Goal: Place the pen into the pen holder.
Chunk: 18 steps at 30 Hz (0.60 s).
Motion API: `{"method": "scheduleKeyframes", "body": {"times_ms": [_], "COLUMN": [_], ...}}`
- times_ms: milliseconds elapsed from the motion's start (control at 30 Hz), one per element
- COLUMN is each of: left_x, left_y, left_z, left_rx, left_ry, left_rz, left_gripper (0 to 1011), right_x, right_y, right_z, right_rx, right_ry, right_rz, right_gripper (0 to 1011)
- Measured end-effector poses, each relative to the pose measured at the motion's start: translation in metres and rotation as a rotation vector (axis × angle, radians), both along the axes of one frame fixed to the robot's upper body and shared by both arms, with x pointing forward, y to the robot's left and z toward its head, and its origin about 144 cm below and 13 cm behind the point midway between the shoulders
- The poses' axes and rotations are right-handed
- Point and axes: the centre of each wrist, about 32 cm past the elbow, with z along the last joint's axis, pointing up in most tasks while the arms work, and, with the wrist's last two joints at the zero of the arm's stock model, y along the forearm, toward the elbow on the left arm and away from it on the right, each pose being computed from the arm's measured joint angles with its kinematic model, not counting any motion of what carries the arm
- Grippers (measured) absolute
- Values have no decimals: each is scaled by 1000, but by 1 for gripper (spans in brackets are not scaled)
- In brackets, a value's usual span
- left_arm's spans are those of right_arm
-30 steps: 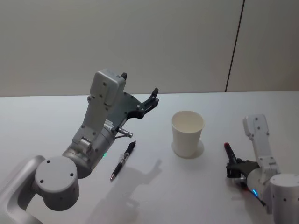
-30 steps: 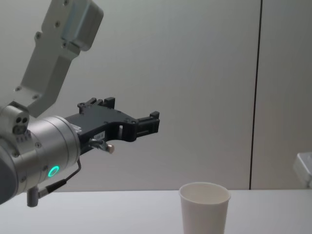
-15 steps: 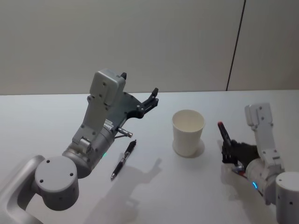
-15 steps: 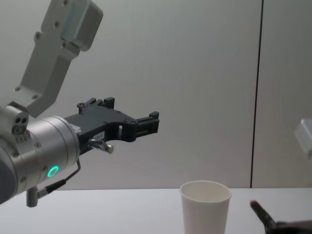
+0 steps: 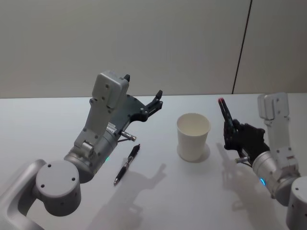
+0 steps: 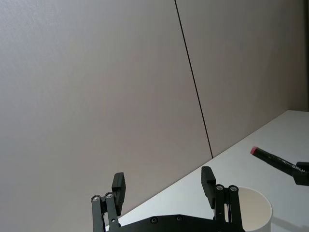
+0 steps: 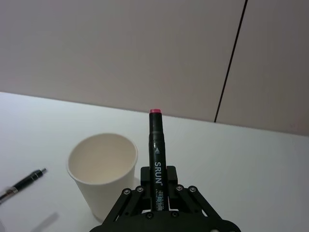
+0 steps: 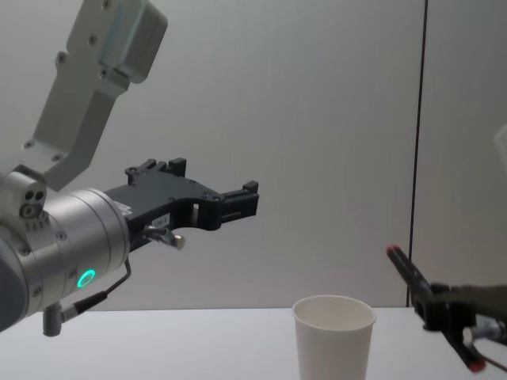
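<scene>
White table (image 5: 48, 120), lower frame: right gripper (image 5: 233, 136) clamps the marker (image 5: 226, 115) tilted, right of the cup (image 5: 193, 136), left gripper (image 5: 143, 86) spread idle upper left; shallow angle could clip rim, topple cup.

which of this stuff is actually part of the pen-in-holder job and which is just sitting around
Part of the job:
- marker, clamped in the right gripper, raised to the right of the cup
- paper cup, upright on the table

Just lying about:
- black pen, flat on the table left of the cup
- left gripper, open, raised, holding nothing
</scene>
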Motion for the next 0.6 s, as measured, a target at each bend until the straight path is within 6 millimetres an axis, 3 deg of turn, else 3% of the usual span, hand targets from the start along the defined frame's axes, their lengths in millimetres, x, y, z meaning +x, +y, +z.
{"method": "scheduleKeyframes", "body": {"times_ms": [600], "left_x": [0], "left_y": [0], "left_z": [0], "left_rx": [0], "left_ry": [0], "left_rz": [0], "left_gripper": [1000], "right_x": [5], "right_y": [12], "right_z": [2], "right_rx": [25], "right_ry": [-253], "right_rz": [95], "right_gripper": [181]}}
